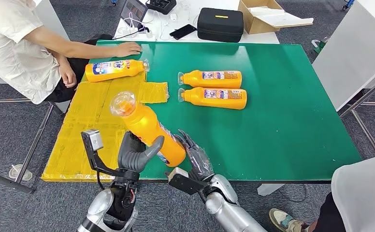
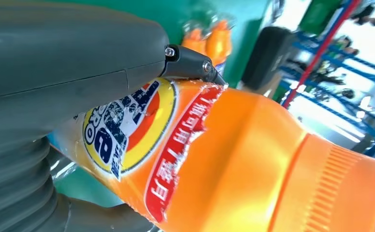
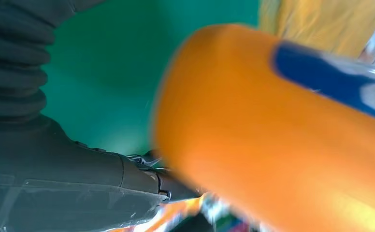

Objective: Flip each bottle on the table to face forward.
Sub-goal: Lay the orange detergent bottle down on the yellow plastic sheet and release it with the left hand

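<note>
Nearby, apparently unobstructed, two bottles (image 1: 211,87)

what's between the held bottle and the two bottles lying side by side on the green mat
Only bare green mat, seen in the head view, separates the held bottle in the left hand from the two lying bottles.

Green table (image 1: 282,121); yellow mat (image 1: 89,130) and three bottles (image 1: 213,79) lying flat.

You see four orange plastic bottles (image 1: 149,130) with blue-red-white labels; a green rectangular table mat (image 1: 282,116); a yellow crinkled sheet (image 1: 89,125); a black zipped case (image 1: 220,24); dark grey hands (image 1: 136,153).
</note>
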